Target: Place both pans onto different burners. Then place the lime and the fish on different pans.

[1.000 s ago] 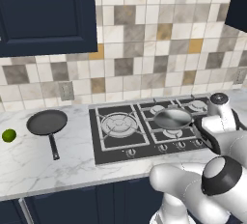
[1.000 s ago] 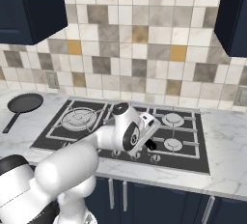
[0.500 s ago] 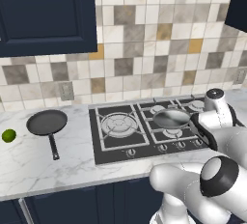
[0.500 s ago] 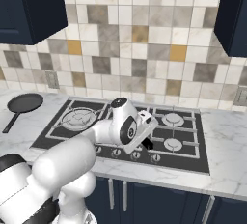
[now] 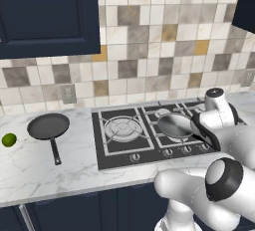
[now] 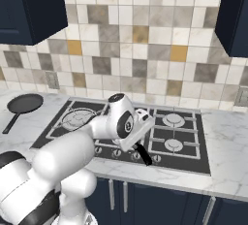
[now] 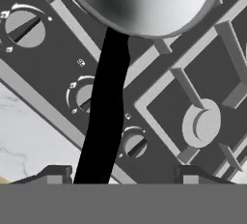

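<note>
- The grey pan (image 5: 175, 125) is sitting on the grates of the cooktop (image 5: 119, 148), over a burner right of the big left burner (image 5: 118, 127); its black handle (image 7: 103, 121) is running out over the row of knobs (image 7: 135, 143) toward the front edge.
- The gripper (image 7: 119, 175) is standing open; in the hand view its two fingertips (image 7: 53, 175) are sitting on either side of the handle with clear gaps, so nothing is being gripped.
- In the right base view the hand is hanging over the front middle of the cooktop, with the handle's end (image 6: 144, 154) showing below it.
- The black pan (image 5: 48, 127) is lying on the marble counter (image 5: 50, 170) left of the cooktop, handle pointing to the front; it is well apart from the grey pan.
- The lime (image 5: 8, 139) is resting on the counter near the black pan's left side, not touching it.
</note>
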Motion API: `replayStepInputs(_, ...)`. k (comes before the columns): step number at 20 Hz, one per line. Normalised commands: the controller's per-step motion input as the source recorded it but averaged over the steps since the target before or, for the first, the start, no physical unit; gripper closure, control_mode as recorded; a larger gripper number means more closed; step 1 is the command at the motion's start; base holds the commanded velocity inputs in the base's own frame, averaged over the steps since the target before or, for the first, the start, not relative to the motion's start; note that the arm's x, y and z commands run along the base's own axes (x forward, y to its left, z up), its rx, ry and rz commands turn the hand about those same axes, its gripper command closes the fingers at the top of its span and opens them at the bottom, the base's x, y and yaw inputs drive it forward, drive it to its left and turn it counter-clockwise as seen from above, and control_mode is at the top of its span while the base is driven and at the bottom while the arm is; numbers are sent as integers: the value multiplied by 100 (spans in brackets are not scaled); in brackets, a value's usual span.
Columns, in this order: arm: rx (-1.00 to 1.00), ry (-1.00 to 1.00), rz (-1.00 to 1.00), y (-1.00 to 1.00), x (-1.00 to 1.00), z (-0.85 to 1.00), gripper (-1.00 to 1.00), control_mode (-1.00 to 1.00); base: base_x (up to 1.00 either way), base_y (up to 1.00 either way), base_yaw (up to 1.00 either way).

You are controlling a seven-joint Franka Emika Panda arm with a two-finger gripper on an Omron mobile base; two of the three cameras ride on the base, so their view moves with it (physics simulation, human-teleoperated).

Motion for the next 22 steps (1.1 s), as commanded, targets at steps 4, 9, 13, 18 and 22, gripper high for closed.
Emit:
replayStepInputs(4, 0, 7, 0, 7, 11, 0, -100, -100, 0, 0, 0)
replayStepInputs(9, 9, 13, 0, 0, 0, 34, -100, -100, 0, 0, 0)
replayStepInputs(13, 18, 12, -1, 6, -14, 46, -100, -100, 0, 0, 0)
replayStepInputs(18, 13, 17, -7, 43, -41, 20, -100, -100, 0, 0, 0)
replayStepInputs(22, 10, 16, -14, 52, -58, 16, -100, -100, 0, 0, 0)
